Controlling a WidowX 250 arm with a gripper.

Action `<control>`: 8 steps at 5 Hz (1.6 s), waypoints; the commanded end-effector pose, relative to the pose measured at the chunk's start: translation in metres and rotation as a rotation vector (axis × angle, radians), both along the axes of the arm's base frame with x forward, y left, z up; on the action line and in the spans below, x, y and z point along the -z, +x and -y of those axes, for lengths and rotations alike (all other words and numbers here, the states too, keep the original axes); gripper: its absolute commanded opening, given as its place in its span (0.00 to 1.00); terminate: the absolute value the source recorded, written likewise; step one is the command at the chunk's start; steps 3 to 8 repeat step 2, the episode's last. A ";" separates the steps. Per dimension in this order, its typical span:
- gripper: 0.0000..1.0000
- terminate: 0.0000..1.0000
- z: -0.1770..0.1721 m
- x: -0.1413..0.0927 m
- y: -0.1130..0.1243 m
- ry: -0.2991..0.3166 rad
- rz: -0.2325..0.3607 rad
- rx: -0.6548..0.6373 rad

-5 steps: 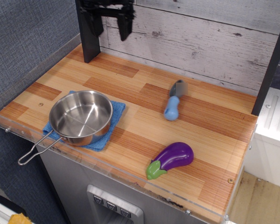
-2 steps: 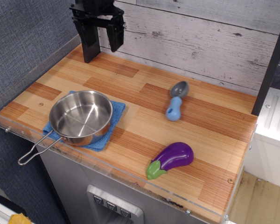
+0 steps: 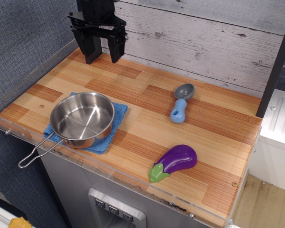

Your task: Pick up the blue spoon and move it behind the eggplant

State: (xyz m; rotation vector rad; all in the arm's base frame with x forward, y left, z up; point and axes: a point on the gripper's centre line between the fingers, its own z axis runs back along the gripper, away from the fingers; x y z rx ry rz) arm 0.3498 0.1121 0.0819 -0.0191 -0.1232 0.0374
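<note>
Light-blue-handled, grey-bowled blue spoon [image 3: 180,105], glossy purple, green-capped eggplant [image 3: 174,162], seemingly plain black gripper [image 3: 104,47], striped wood table [image 3: 147,118].

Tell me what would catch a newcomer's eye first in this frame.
Probably the glossy purple eggplant near the front edge of the wooden counter, then the steel pan sitting on a blue cloth at the left. The blue spoon lies farther back, behind the eggplant, and the black end effector hangs open over the back left corner, holding nothing.
</note>
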 end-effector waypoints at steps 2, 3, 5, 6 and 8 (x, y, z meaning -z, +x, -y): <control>1.00 1.00 0.000 -0.023 0.004 0.041 0.075 -0.004; 1.00 1.00 0.000 -0.023 0.004 0.041 0.075 -0.004; 1.00 1.00 0.000 -0.023 0.004 0.041 0.075 -0.004; 1.00 1.00 0.000 -0.023 0.004 0.041 0.075 -0.004; 1.00 1.00 0.000 -0.023 0.004 0.041 0.075 -0.004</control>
